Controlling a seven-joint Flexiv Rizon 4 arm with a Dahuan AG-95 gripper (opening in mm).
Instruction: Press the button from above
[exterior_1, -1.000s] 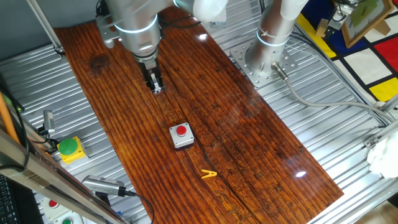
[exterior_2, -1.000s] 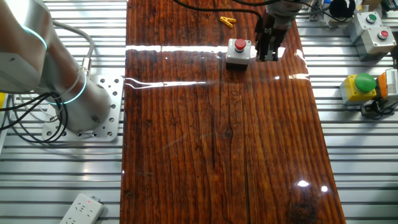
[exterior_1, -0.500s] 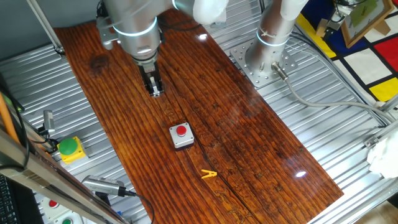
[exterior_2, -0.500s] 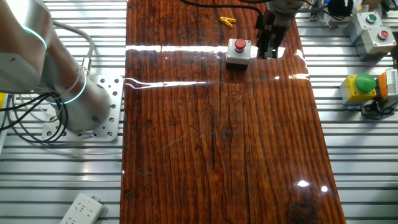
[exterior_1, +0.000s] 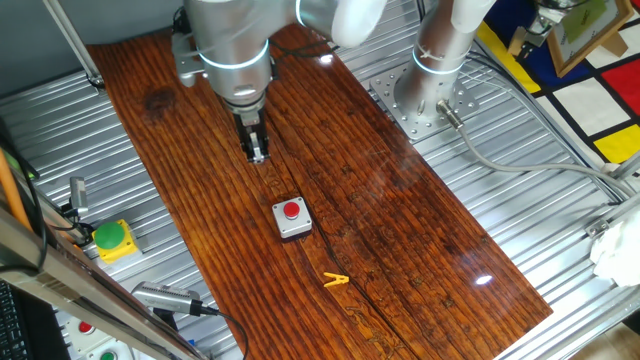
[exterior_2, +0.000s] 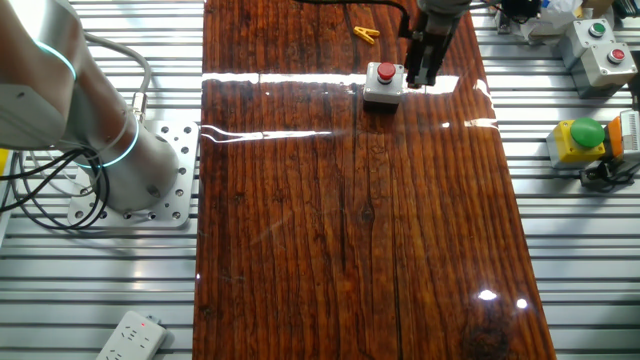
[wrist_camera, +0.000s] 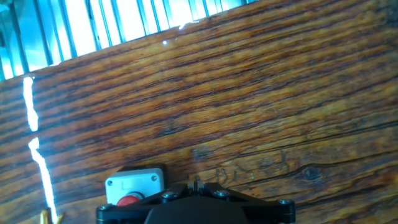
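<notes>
The hand (exterior_1: 257, 153) is hanging above the surface (exterior_1: 400, 230), just beside the button (exterior_1: 292, 210), not over it. I cannot tell whether its fingers are spread.

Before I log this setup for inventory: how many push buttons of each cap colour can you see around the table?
Red: 2, on the grey box, the white panel.
Green: 2, the dome, white panel.
Total: 4

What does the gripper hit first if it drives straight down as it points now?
Most likely bare wood: the gripper points down at the table, with the button and its grey box off to one side. Depth is unclear, so this is hedged.
</notes>
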